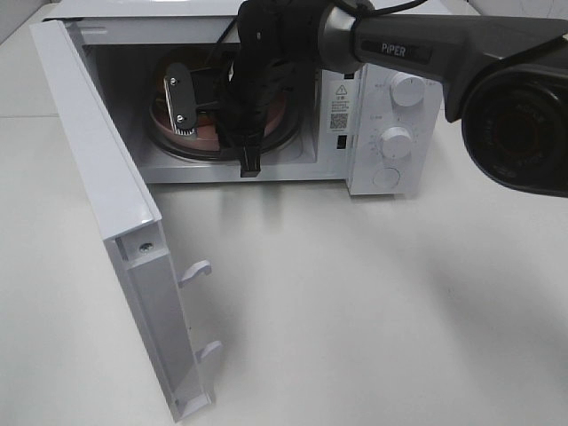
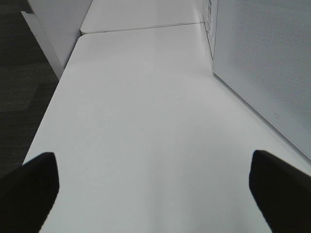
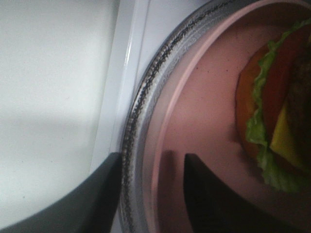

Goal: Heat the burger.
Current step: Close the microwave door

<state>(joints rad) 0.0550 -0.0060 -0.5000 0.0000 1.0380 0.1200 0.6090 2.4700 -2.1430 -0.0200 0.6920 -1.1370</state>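
The burger (image 3: 279,102), with lettuce, a yellow slice and a red layer showing, lies on a salmon-pink plate (image 3: 204,121) on the glass turntable (image 3: 141,121) inside the open microwave (image 1: 382,106). My right gripper (image 3: 153,194) reaches into the oven. Its jaws stand apart astride the plate's rim, one finger (image 3: 97,199) outside the turntable and the other over the plate, with a gap on each side of the rim. In the high view the right gripper (image 1: 182,99) and arm cover the burger; only the plate's edge (image 1: 206,136) shows. My left gripper (image 2: 155,194) hangs open over bare table.
The microwave door (image 1: 106,177) swings out to the left, with two latch hooks (image 1: 197,271) on its edge. Two knobs (image 1: 408,89) sit on the control panel at the right. The left wrist view shows the microwave's perforated side wall (image 2: 262,58) and the table edge (image 2: 53,107).
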